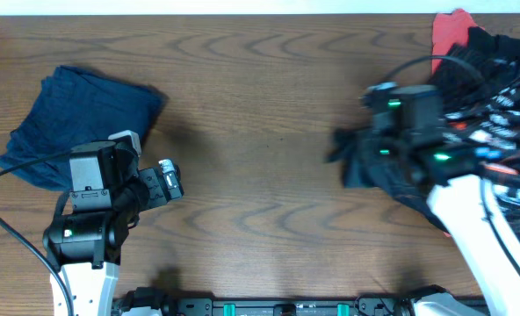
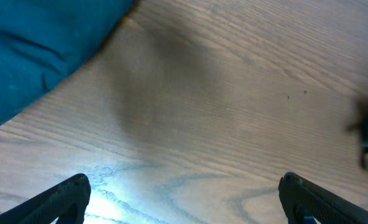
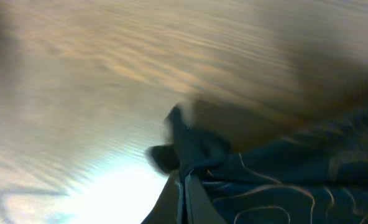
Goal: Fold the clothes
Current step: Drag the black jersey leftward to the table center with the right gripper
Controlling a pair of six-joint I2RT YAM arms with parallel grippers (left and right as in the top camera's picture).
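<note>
Two robot arms stand at a wooden table (image 1: pixel 260 105) with laundry at both ends. On the right, the right gripper (image 3: pixel 184 190) is clamped tight on a bunched edge of the black jersey (image 3: pixel 283 180). In the blurred wrist view, the jersey's thin orange contour lines show just beside the closed fingers, and a dark tuft of cloth pokes out past the fingertips. From overhead, the jersey lies heaped at the table's right edge, white and red lettering facing up, with the arm's wrist over its left side. A red garment (image 1: pixel 451 31) shows at the heap's far side, touching it, near the table's far right corner. Across the table, the left gripper (image 2: pixel 184 183) hangs over bare wood with its jaws spread wide and nothing between them. A navy garment (image 1: pixel 75 118) lies in a rumpled fold at the far left, near that gripper but apart from it, and well away from the jersey.
</note>
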